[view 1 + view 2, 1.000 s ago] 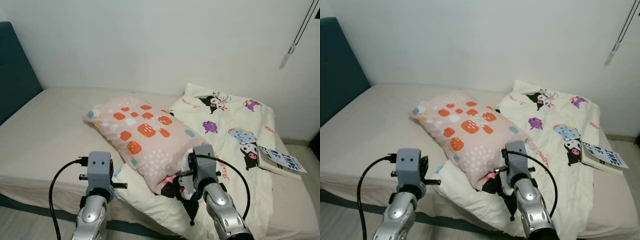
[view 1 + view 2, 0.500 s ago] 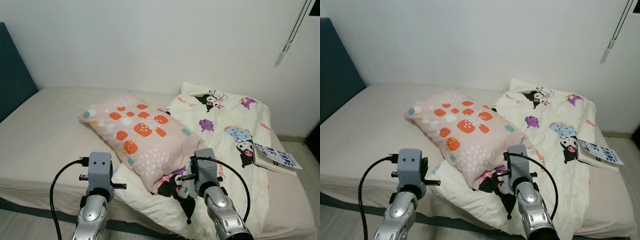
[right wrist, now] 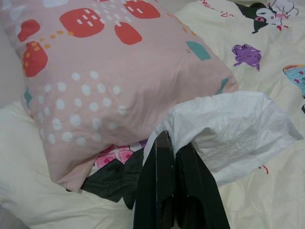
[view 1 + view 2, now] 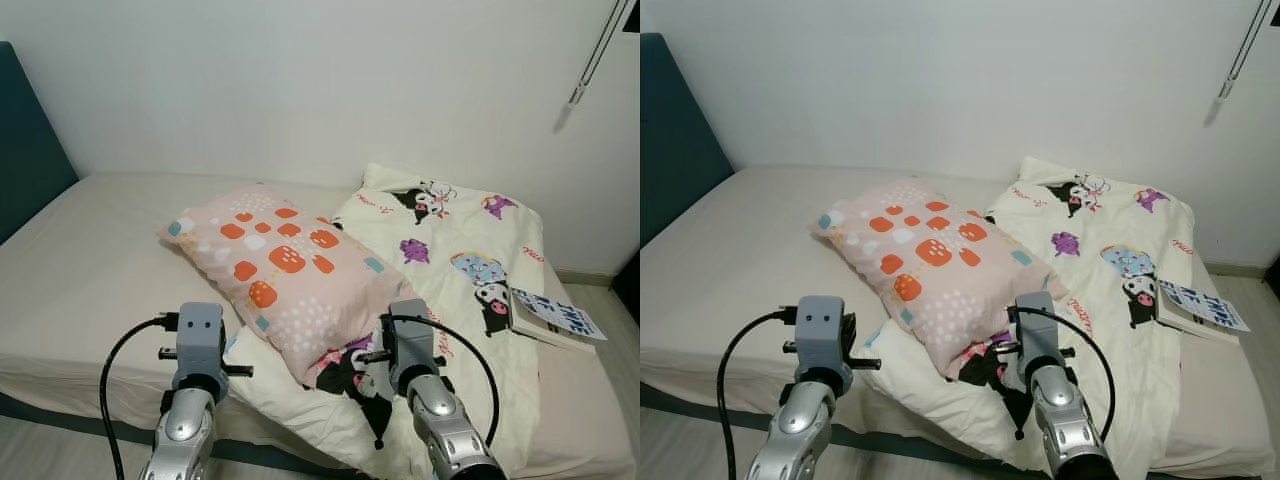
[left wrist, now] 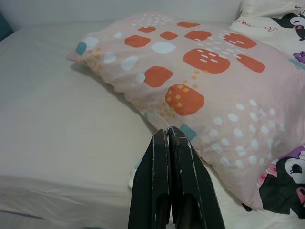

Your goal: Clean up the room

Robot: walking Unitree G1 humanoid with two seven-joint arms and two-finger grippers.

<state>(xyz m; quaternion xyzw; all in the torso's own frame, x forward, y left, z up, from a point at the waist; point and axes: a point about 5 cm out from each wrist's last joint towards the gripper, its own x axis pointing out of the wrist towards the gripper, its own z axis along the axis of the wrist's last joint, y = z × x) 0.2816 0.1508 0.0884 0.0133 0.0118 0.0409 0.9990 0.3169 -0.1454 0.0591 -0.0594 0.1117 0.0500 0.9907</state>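
The right gripper pinches a crumpled white wrapper beside the pink pillow on the bed; the left gripper is pressed together, empty.

Silver arms — black cables

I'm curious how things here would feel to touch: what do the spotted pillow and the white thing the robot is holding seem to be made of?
The pillow looks like soft matte woven fabric, printed pink with orange patches; it sags and creases. The white sheet pinched in the right gripper looks like crumpled tissue or thin paper, with fine wrinkles, though it could be thin plastic.
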